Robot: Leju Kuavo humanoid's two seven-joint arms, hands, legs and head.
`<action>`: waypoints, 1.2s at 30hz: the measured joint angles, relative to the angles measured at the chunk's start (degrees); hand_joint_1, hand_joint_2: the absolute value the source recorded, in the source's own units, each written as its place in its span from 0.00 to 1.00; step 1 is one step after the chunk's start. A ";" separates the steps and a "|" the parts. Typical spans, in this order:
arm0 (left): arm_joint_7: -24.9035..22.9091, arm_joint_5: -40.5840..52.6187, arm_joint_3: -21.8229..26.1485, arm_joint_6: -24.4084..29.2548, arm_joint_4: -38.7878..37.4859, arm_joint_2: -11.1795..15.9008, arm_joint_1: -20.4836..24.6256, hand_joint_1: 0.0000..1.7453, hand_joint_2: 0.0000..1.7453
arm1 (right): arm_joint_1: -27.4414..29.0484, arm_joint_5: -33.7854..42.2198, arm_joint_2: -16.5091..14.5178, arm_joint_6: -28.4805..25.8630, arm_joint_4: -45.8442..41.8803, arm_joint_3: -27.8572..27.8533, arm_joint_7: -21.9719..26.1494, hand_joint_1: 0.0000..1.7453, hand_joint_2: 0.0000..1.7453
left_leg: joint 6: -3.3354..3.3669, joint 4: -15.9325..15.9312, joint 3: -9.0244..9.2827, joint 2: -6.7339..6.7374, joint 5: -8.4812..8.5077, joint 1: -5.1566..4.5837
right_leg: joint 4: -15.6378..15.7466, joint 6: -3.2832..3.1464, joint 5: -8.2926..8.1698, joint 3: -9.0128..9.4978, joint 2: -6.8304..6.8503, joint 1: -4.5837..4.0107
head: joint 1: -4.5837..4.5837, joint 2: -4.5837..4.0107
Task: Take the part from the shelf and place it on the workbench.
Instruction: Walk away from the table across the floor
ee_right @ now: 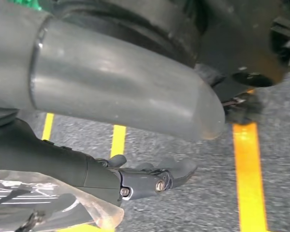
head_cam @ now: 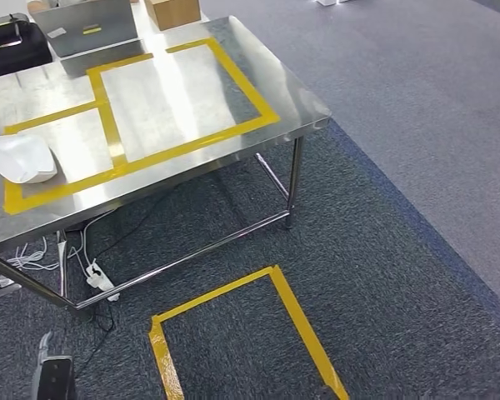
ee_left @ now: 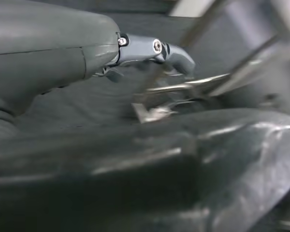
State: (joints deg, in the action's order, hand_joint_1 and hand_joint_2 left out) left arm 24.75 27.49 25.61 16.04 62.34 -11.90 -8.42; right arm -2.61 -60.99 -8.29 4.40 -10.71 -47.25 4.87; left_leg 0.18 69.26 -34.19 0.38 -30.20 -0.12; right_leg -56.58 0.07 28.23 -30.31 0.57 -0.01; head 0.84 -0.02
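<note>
A white rounded part (head_cam: 20, 158) lies on the steel workbench (head_cam: 285, 100), across the left edge of the smaller yellow-taped box near its left end. My left hand (head_cam: 52, 375) hangs low beside the bench legs, well below the tabletop. In the left wrist view its thumb (ee_left: 56, 48) and a dark finger (ee_left: 154, 48) stretch out with nothing between them. My right hand (ee_right: 143, 179) hangs over the carpet, its fingers nearly straight and apart from the thick thumb (ee_right: 118, 96). A crumpled clear plastic piece (ee_right: 63, 203) shows by that wrist; I cannot tell what it is.
A black case (head_cam: 12, 46), a grey device (head_cam: 93, 29) and a cardboard box (head_cam: 172, 12) stand at the bench's far end. A yellow tape square (head_cam: 247, 325) marks the dark carpet before the bench. Cables and a power strip (head_cam: 100, 279) lie under it.
</note>
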 joint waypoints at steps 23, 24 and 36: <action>-4.24 4.35 13.28 1.70 -39.34 3.54 7.29 0.00 0.00 | -0.49 -3.65 1.07 -2.48 -0.02 2.79 -0.31 0.00 0.00 | 0.13 -11.06 -3.73 0.31 8.00 -0.31 | 1.36 1.30 2.49 3.85 -0.43 0.81 | 0.39 0.00; -5.67 5.05 13.65 1.82 -40.30 3.54 7.25 0.00 0.00 | -0.45 -3.84 1.17 -2.93 -0.03 2.79 -0.16 0.00 0.00 | -0.25 -9.19 -4.36 0.21 5.80 -0.20 | 1.42 0.84 1.91 3.35 -0.34 0.89 | 0.30 0.00; -13.50 13.73 14.14 2.08 -45.86 2.48 7.98 0.00 0.00 | -0.82 -1.70 1.70 -4.50 -0.07 1.45 0.34 0.00 0.00 | 0.81 -14.01 6.59 -4.04 1.75 0.13 | 1.17 2.14 -2.90 -1.81 -4.59 1.06 | 0.06 0.00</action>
State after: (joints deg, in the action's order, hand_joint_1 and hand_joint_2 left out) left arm 11.25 41.22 39.75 18.12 16.47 -9.42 -0.44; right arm -3.43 -62.69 -6.60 -0.10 -10.78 -45.80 5.21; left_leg 0.99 55.24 -27.59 -3.66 -28.45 0.02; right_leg -55.41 2.21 25.33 -32.12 -4.02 1.04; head 0.89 -0.02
